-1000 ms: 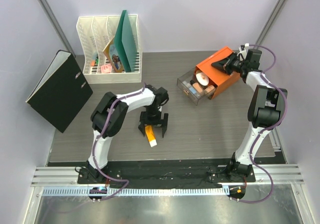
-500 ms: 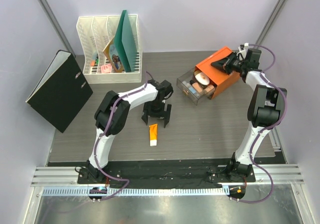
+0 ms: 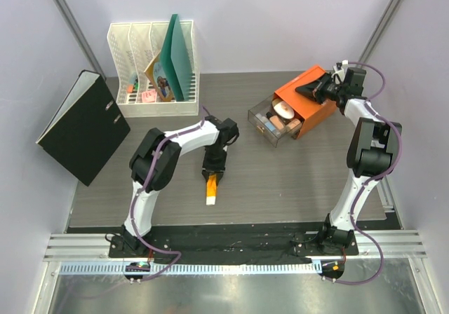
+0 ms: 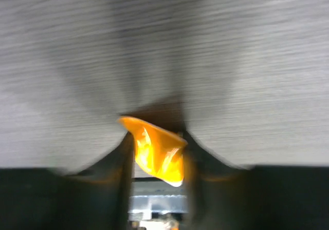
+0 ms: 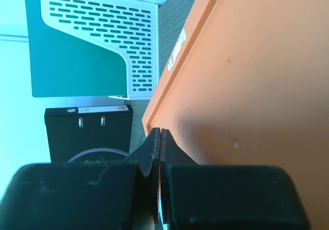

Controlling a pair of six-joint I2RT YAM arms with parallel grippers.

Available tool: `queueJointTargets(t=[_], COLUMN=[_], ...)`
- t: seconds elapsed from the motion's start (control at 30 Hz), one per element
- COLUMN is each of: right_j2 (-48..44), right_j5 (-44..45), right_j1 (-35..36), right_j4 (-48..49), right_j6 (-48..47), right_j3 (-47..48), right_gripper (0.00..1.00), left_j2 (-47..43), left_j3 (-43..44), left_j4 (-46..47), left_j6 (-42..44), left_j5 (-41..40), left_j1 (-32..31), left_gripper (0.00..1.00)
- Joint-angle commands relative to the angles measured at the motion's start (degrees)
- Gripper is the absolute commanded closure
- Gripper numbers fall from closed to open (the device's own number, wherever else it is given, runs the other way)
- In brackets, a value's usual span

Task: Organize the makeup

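Presently, left end effector (image 3: 212,171): closed onto the crimped end of the orange tube (image 3: 210,188), one finger pressed to each side, pointed down at the desk (image 3: 295,181).
Orange tube: lying on the desk near its middle front, white cap toward the arm bases, crimped end squeezed between the fingers; blurred in the left wrist view.
Right end effector (image 3: 313,90): fingers shut flat together with nothing between them, tips at the top face of the orange drawer box (image 3: 312,107); contact hard to tell.
Orange drawer box: far right of the desk, set at an angle, drawer (image 3: 265,126) pulled out toward the left front.
Drawer contents: white oval compact (image 3: 283,109) with peach bottles (image 3: 289,125) just beside it; the rest too small to tell.
Desk: grey-brown wood grain, matte.
Back left: white slotted file rack (image 3: 133,62), upright, green folder (image 3: 177,51) standing in it.
Left edge: black binder (image 3: 84,128), tilted, corner past the desk's edge.
Near edge: metal rail (image 3: 231,247) carrying both arm bases.
Room: pale lilac walls (image 3: 280,19) on three sides.
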Motion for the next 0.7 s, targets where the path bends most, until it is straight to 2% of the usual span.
queueJointTargets(t=[0.0,0.1,0.27,0.43,0.53,0.67], right_j2=[11.91,11.99,11.82,11.64,11.64,11.64], right_j5=[10.64,10.64,10.64,10.73,10.73,10.73], right_j1=[-1.94,-1.94,-1.94,-1.94,-1.94,-1.94], right_j4=[-15.58,-15.49,-15.58,-15.58,-15.66,-15.75], right_j6=[-8.14,-8.14,-8.05,-7.96,-7.88,-8.05], right_j3=[-6.95,-7.13,-6.95,-6.95,-6.86,-6.86], right_gripper=[0.99,0.99,0.99,0.99,0.99,0.99], left_j2=[4.99,7.11,6.33,3.95,2.54,1.05], left_j3=[3.61,6.33,10.90,21.62,27.77,31.04], left_j4=[3.95,3.51,2.89,2.62,6.04,16.05], left_j6=[1.30,2.62,3.67,3.33,1.83,-3.43], left_j5=[1.59,1.41,1.77,3.08,8.34,18.27], left_j1=[-0.80,-0.71,-0.71,-0.54,0.25,2.63], left_gripper=[0.90,1.00,1.00,1.00,1.00,1.00])
